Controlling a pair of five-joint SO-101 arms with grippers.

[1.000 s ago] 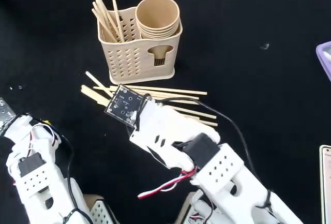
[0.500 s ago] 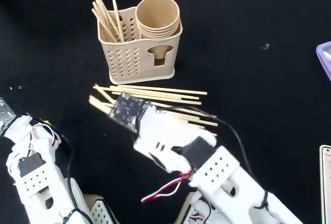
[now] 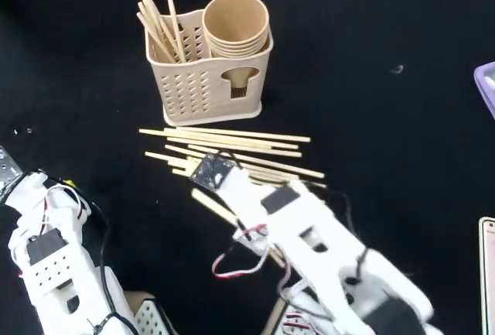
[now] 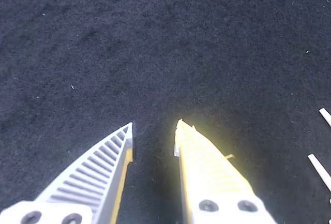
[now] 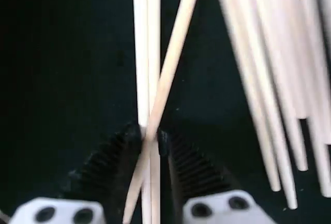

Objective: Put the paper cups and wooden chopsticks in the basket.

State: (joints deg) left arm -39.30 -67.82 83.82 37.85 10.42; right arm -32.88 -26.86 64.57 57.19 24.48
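Left arm sits lower left in the high view. Left fingers are part open with a narrow gap and nothing between them, just above the bare counter. Two stick ends show at the right edge of the left wrist view.

Right arm runs from bottom centre up and left to the near edge of the pile. Right fingers are almost closed, pinching the held chopsticks: two run parallel and one crosses them at an angle right at the fingertips. Can't tell if all three are actually clamped. In the high view, the held sticks slant under that arm, across the lie of the rest.

The pile lies flat mid-frame with its sticks roughly left-right, between the arm and the basket and not touching the basket.

Basket stands upright, upper centre-left. Its left compartment holds standing sticks that lean left. Its right compartment holds nested cups, mouths up.

Purple object sits at the right edge.
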